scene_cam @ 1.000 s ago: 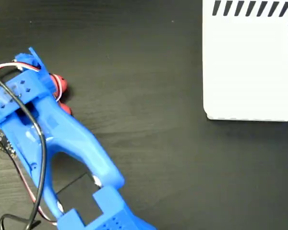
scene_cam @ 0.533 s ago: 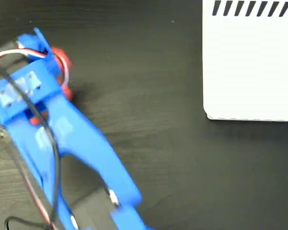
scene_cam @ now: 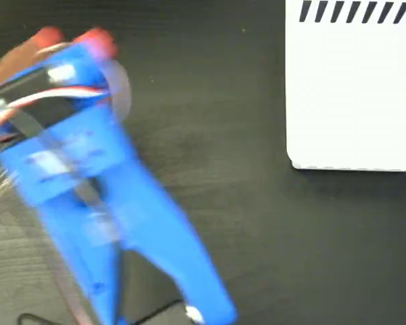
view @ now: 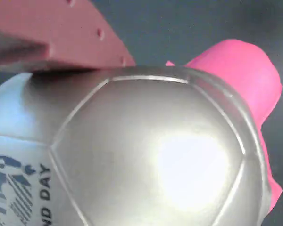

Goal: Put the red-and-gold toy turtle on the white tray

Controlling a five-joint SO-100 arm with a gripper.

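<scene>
At upper left of the fixed view, the blurred blue pincer (scene_cam: 78, 51) is clenched on the red-and-gold toy turtle (scene_cam: 95, 42), its shell filling the wrist view. The white tray (scene_cam: 352, 95) lies well apart, upper right, across the dark table (scene_cam: 223, 169).

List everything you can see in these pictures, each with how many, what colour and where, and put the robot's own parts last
toy turtle: one, shiny shell with dark print at its lower left in the wrist view, pink-red limbs; fills the wrist view, and peeks out at upper left in the fixed view.
white tray: one, white with black diagonal stripes along top and right edges; upper right of the fixed view, nothing on it.
table: one, dark wood grain; under everything.
wires: red, white and black; across the arm's upper part, blurred.
arm: one, blue, blurred; left half of the fixed view.
gripper finger: one visible, reddish; against the shell's top in the wrist view.
</scene>
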